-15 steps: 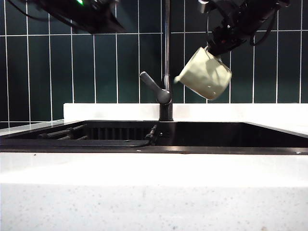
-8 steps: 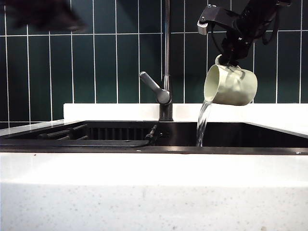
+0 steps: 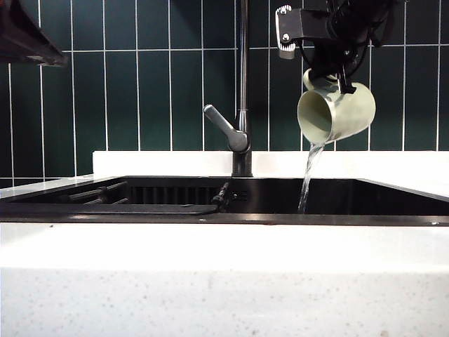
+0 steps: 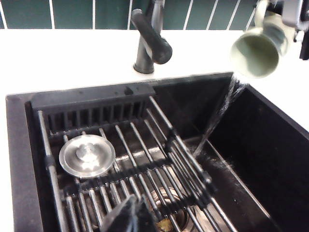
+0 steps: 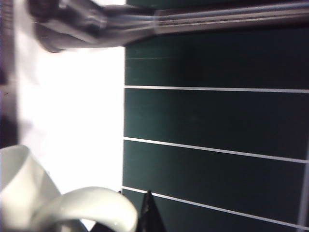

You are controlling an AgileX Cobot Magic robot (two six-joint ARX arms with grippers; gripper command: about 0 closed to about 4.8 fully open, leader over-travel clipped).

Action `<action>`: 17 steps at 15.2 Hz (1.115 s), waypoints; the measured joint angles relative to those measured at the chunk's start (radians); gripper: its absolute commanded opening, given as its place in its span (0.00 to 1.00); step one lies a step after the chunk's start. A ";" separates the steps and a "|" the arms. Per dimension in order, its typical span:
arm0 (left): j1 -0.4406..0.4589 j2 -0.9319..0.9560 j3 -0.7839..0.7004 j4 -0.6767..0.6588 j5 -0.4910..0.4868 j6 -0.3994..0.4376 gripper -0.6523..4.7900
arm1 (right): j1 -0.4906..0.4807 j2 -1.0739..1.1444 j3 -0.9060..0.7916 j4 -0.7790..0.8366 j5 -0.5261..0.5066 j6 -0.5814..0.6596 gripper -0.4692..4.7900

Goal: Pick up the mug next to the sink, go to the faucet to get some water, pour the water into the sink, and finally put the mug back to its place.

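Gripping the tipped mug [image 3: 337,109] by its handle, the right pincer [image 3: 335,78] poured water into the sink [image 3: 393,200]; the left pincer [image 4: 131,215] hung clenched above the rack [image 4: 145,179].

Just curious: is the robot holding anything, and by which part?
Yes. The right tool holds the mug by its handle, tipped over the sink. The left tool, shut, holds nothing.

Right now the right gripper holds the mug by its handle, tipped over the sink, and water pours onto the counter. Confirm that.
Not the counter. The right gripper holds the mug by its handle, tipped, but the water falls into the sink; the left wrist view shows the stream landing inside the basin.
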 measured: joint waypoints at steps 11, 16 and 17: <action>0.000 -0.304 -0.073 -0.160 -0.110 0.000 0.11 | -0.065 -0.016 -0.008 -0.099 -0.010 0.625 0.09; 0.000 -0.327 -0.073 -0.173 -0.109 0.000 0.11 | -0.294 -0.043 -0.083 0.074 -0.116 1.207 0.09; 0.000 -0.327 -0.073 -0.177 -0.109 0.000 0.11 | -0.320 -0.070 -0.131 0.118 -0.117 1.260 0.09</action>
